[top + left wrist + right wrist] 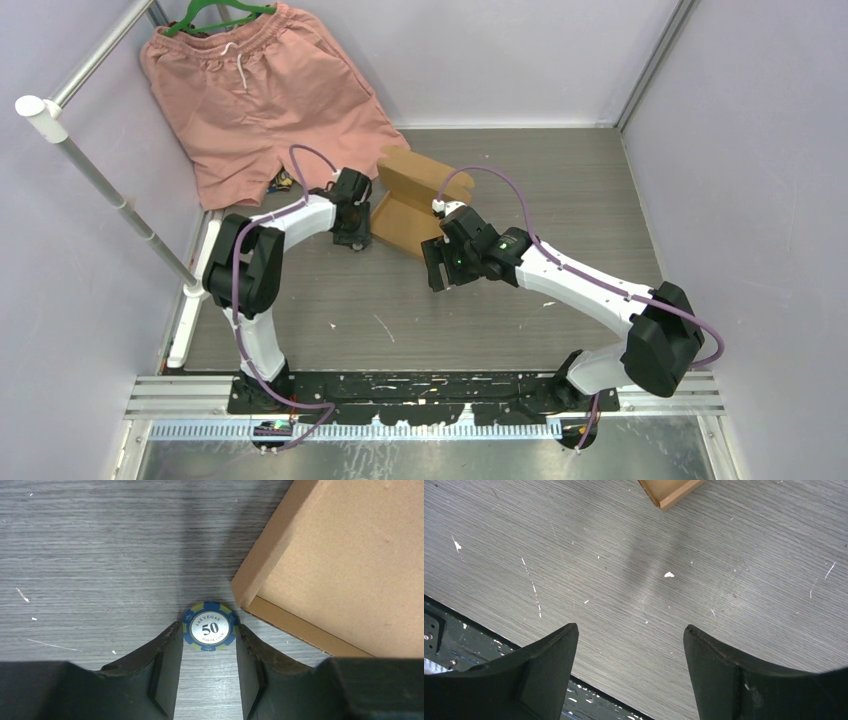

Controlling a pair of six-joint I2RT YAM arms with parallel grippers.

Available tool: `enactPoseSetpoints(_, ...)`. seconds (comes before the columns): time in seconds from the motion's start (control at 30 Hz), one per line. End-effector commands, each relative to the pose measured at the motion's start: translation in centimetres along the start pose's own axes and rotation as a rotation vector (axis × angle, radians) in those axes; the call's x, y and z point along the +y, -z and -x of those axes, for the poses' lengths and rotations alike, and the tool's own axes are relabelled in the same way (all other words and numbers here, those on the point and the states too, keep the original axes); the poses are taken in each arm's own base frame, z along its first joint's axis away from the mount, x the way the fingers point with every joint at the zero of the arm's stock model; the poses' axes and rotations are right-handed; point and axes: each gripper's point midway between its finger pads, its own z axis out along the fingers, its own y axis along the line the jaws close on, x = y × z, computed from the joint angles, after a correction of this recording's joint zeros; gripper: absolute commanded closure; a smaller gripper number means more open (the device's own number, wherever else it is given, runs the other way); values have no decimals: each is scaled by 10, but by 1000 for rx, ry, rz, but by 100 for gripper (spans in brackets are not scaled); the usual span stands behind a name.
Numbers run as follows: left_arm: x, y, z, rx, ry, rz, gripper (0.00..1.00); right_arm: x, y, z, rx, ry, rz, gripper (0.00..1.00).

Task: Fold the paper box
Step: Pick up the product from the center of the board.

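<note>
The paper box (415,195), partly raised at the far middle of the desk (560,170), looked light, stiff yet crease-prone, probably best taken by a flap edge; the left end effector (207,630) flanked a poker chip (210,628) beside it, grip unclear, while the right end effector (630,630) stood spread and empty.

Twin setup. The left arm (300,215) and right arm (575,280) both have glossy white shells on the long links and chunky black housings at the joints. A purple cable (297,150) arcs out just behind the left gripper (209,630), and another (485,168) sits behind the right gripper (630,628). The fingers (544,665) are matte black wedges, a bit scuffed. There's a tiny green light (458,262) just behind the right one's fingers.
</note>
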Motion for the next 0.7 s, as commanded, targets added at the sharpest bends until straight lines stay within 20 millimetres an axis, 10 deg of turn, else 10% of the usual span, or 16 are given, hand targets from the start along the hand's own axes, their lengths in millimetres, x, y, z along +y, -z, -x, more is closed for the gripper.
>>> enactPoseSetpoints(0.0, -2, 23, 7, -24, -1, -24, 58, 7, 4, 13, -48, -19, 27, 18)
enactPoseSetpoints(0.4, 0, 47, 15, -56, -11, -24, 56, 8, 6, 15, -53, -18, 29, 18)
enactPoseSetpoints(0.67, 1, 35, 7, -33, -10, -23, 38, 8, 6, 15, -48, -16, 29, 18)
